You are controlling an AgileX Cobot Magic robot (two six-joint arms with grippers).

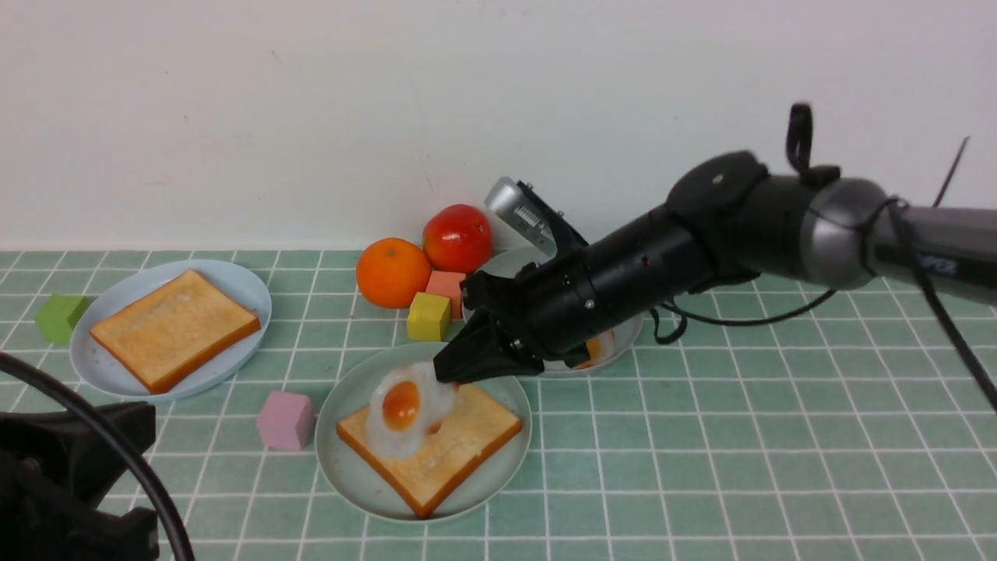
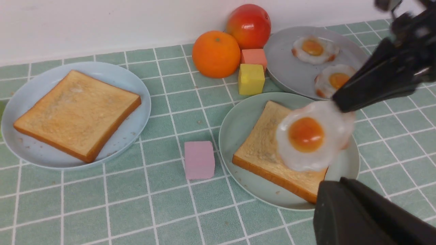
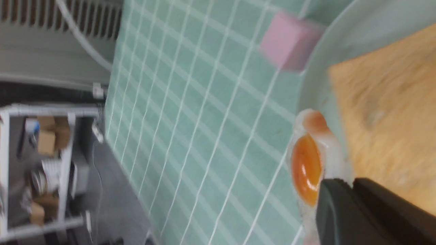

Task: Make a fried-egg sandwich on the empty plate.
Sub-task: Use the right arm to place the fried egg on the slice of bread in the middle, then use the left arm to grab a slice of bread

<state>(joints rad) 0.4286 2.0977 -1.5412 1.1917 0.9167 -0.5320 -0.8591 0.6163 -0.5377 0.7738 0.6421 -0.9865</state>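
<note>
Fried egg (image 1: 405, 405) is pinched by one edge in the right gripper (image 1: 445, 372), jaws clamped on the white. It hangs tilted, yolk facing front, over the toast slice (image 1: 448, 452) lying flat on the mint-green plate (image 1: 343, 460); can't tell if its low edge touches the toast. The right arm (image 1: 701, 234) comes in from the plate's right, stretched long and sloping down-left across the grey plate (image 2: 289, 68), fingers aimed at the mint plate's back rim. The left gripper (image 2: 335, 190) is held up high at the near left, jaws pressed together, holding nothing. Counts: 3 eggs, with two spare eggs (image 2: 315, 47) on the grey plate behind-right of the mint plate. 2 toasts, the second toast slice (image 1: 173, 327) being on the light blue plate (image 1: 101, 366) far left. 3 plates. 2 fruits behind the plate, an orange (image 1: 392, 271) and a red fruit (image 1: 457, 236). 4 cubes: pink cube (image 1: 286, 421) just left, yellow cube (image 1: 428, 316) and salmon cube (image 1: 448, 284) behind, green cube (image 1: 61, 316) far left. Pale lettering on the arm is too blurred to read.
</note>
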